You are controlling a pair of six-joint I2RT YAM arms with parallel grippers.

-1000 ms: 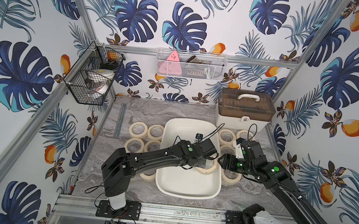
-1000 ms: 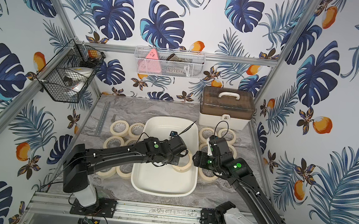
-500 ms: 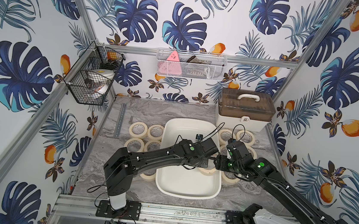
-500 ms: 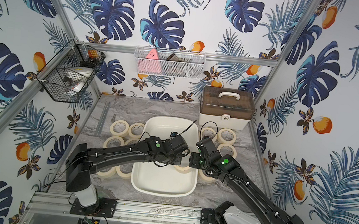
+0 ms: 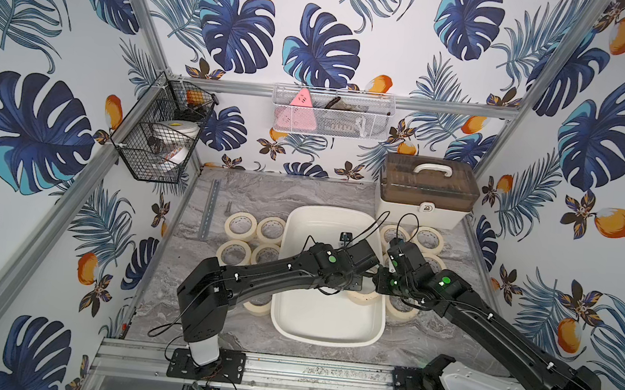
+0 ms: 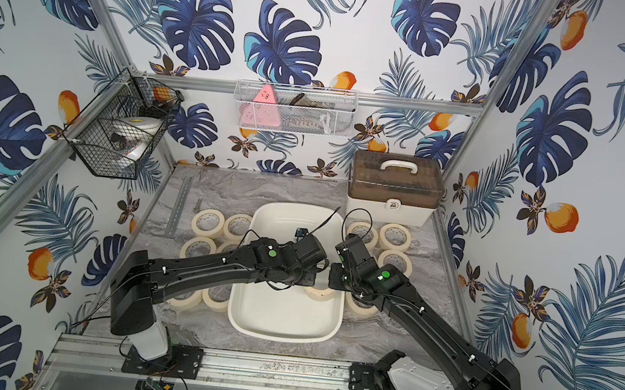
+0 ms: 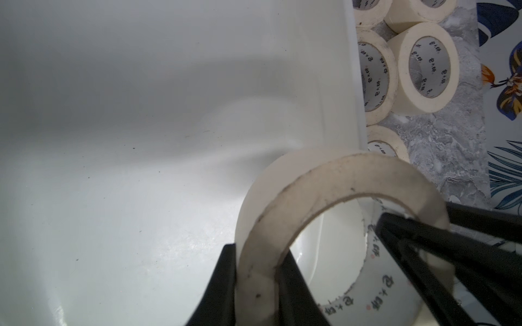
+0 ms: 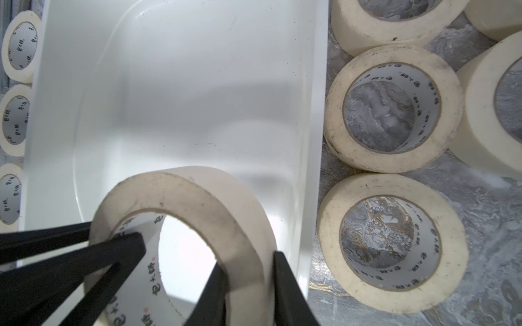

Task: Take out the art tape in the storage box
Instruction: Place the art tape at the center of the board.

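Cream art tape roll [image 7: 285,203] is held above the storage box [image 8: 197,84]. Both the left gripper [image 7: 255,256] and the right gripper [image 8: 248,271] pinch its wall, jaws narrow.

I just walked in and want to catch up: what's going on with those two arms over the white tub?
Both arms meet over the storage box. The left gripper and the right gripper are each shut on the wall of the same art tape roll, at opposite sides, with one finger inside its hole and one outside. No roll is in the box. The other rolls lie on the table on both sides of the box.
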